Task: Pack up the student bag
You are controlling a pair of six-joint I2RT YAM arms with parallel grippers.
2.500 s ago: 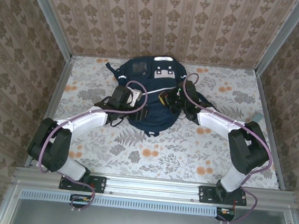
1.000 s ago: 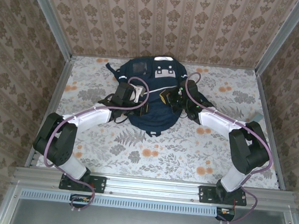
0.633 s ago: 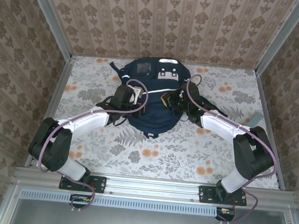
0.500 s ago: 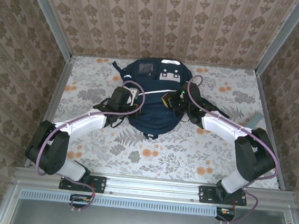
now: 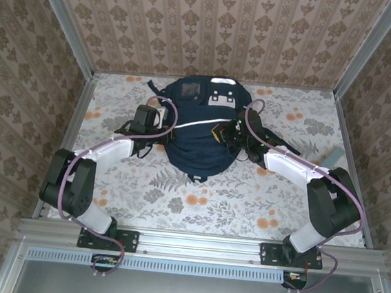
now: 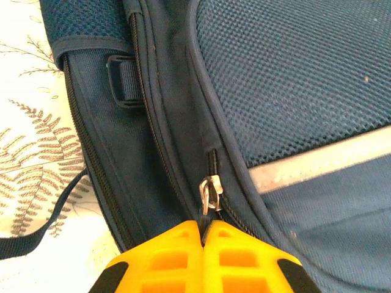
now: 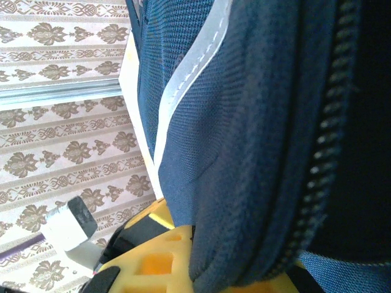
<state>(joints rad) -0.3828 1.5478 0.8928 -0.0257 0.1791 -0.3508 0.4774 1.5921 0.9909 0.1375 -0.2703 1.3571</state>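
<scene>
Student bag (image 5: 199, 143) lies flat at the far middle of the flower-patterned table (image 5: 177, 197), its top towards the back wall and both arms reaching in from either side. The left gripper (image 5: 161, 114) sits at the bag's left edge. In the left wrist view its yellow fingers (image 6: 174, 256) are pressed together, and the lower end of the silver zipper pull (image 6: 211, 194) is pinched between their tips – the pull stands just left of the white stripe (image 6: 317, 162). A dark strap (image 6: 36, 239) trails over the cloth at the near left. The right gripper (image 5: 229, 132) is at the bag's right edge, its fingers (image 7: 156, 259) clamped on a thick fold of the navy fabric – a zipper (image 7: 330, 140) runs along that fold.
</scene>
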